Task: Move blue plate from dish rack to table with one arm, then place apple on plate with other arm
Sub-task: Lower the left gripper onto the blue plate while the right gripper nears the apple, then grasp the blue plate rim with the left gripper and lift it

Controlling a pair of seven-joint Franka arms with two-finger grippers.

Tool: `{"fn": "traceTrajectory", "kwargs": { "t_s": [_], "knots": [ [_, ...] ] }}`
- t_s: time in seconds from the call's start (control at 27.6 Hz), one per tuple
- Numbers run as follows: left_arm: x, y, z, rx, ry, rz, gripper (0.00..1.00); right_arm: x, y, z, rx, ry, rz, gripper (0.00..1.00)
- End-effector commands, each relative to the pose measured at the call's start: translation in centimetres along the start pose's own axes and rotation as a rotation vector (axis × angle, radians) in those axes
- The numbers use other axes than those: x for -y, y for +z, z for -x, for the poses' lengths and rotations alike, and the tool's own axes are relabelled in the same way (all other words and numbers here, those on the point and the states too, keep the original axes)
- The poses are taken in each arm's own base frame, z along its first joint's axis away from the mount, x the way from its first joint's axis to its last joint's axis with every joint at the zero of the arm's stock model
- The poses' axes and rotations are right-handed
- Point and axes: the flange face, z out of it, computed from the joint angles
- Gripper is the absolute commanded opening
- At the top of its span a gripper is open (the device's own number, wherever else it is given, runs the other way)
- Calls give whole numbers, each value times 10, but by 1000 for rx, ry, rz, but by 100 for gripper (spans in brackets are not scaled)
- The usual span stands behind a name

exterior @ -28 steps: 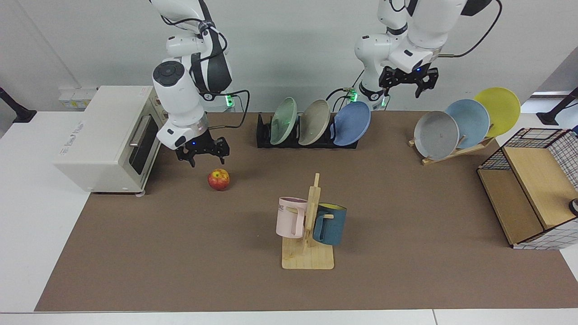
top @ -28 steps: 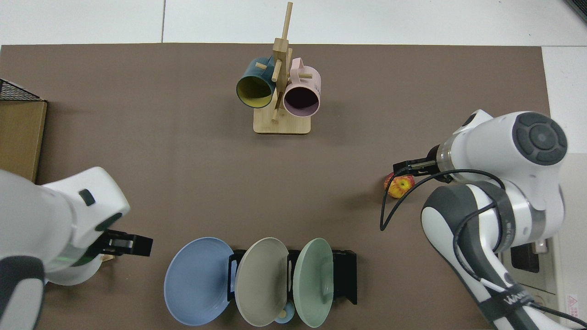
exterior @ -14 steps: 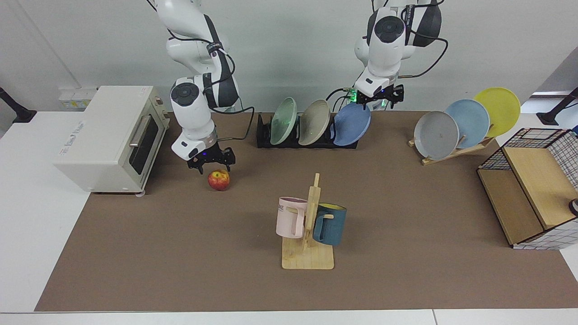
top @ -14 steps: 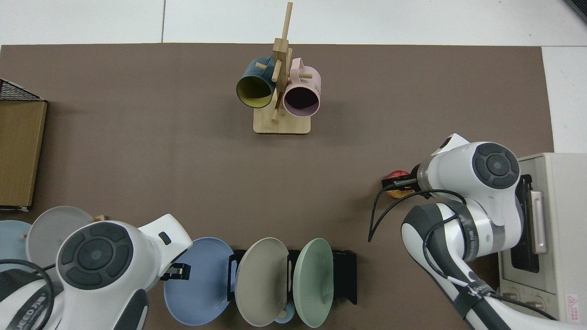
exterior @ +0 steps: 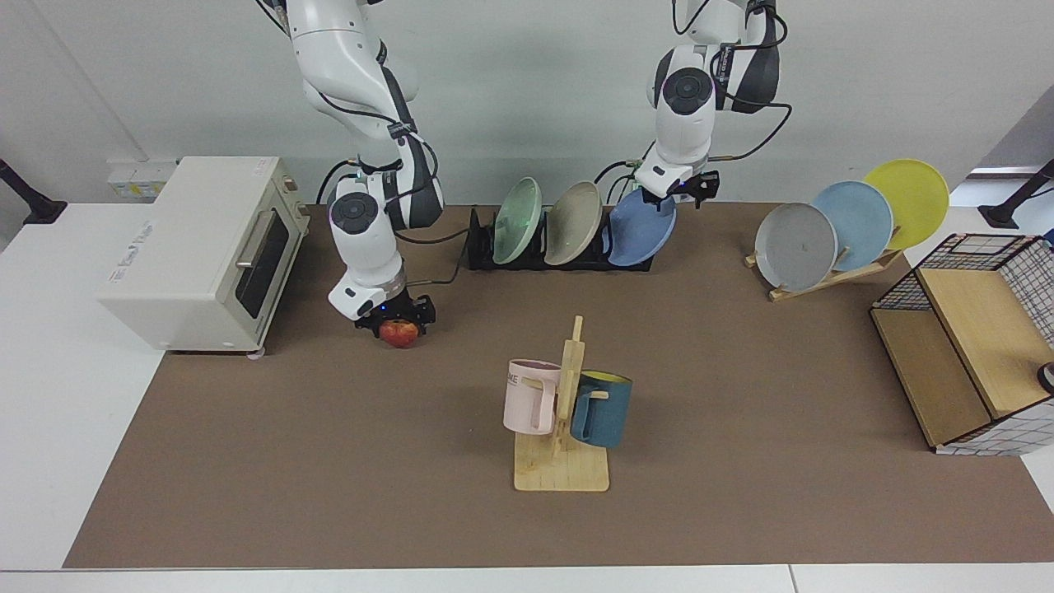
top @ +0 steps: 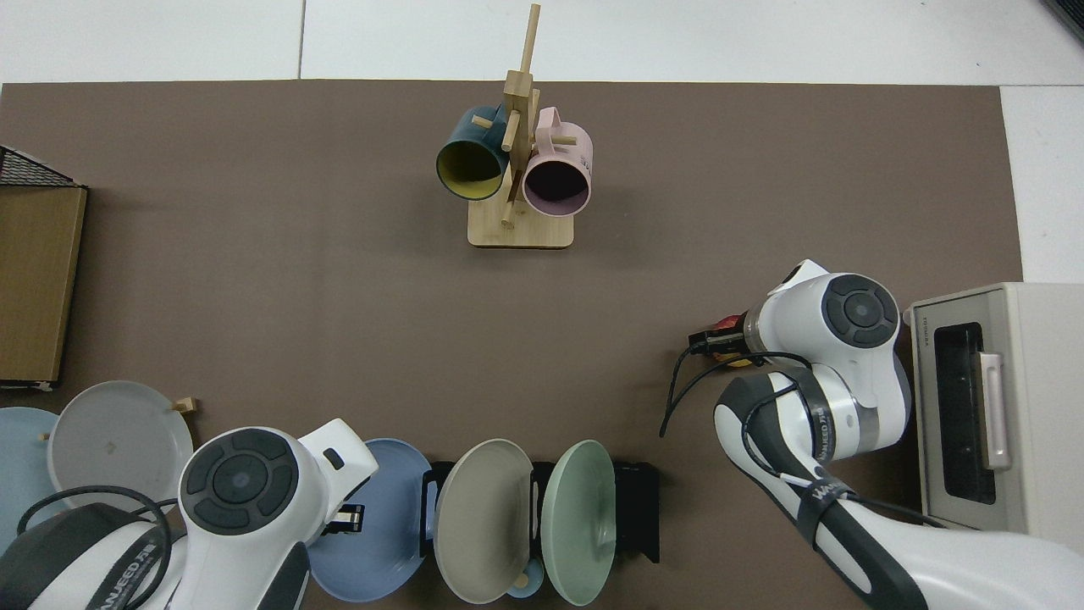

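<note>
The blue plate (exterior: 638, 235) (top: 381, 542) stands tilted in the end slot of the black dish rack (exterior: 480, 239) (top: 635, 508), beside a beige and a green plate. My left gripper (exterior: 683, 191) (top: 345, 518) is right at the plate's top rim. The apple (exterior: 401, 335) (top: 728, 325) rests on the brown table (exterior: 329, 461) near the toaster oven. My right gripper (exterior: 397, 319) (top: 716, 343) has come down over the apple and is open, one finger on each side of it, and it hides most of the fruit.
A white toaster oven (exterior: 198, 247) sits close beside the right arm. A wooden mug tree (exterior: 564, 412) with a pink and a teal mug stands mid-table. A slanted wooden stand (exterior: 886, 258) holds grey, pale blue and yellow plates. A wire basket (exterior: 972, 354) is off to my left.
My right gripper dropped from above the apple down around it. My left gripper swung from near the wooden stand over to the blue plate's top rim.
</note>
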Motion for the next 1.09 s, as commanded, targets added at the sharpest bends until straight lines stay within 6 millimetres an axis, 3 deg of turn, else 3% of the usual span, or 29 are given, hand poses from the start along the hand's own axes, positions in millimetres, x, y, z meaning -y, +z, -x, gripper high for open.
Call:
{"fn": "traceTrajectory", "kwargs": {
  "t_s": [0.0, 0.04, 0.11, 0.25, 0.43, 0.8, 0.98, 1.05],
  "knots": [
    [-8, 3, 12, -6, -5, 36, 42, 0, 2, 2, -10, 6, 16, 20],
    [-11, 3, 13, -5, 1, 38, 37, 0, 2, 2, -9, 4, 19, 8],
    [-21, 4, 17, -1, 15, 37, 23, 0, 0, 2, -11, 5, 18, 0],
    [-26, 4, 18, 3, 17, 39, 13, 0, -6, 1, -5, 2, 20, 0],
    [-34, -6, 21, -1, 34, 14, 0, -1, -38, -6, -4, -3, 25, 0],
    [-16, -80, 18, -89, 2, -72, 0, -4, -121, -27, 22, -4, 43, 0],
    [18, -109, 1, -160, -52, -57, 0, -8, -155, -34, 26, 6, 45, 0],
    [35, -117, -16, -176, -64, -14, 0, -8, -168, -33, 22, 7, 45, 0]
  ]
}}
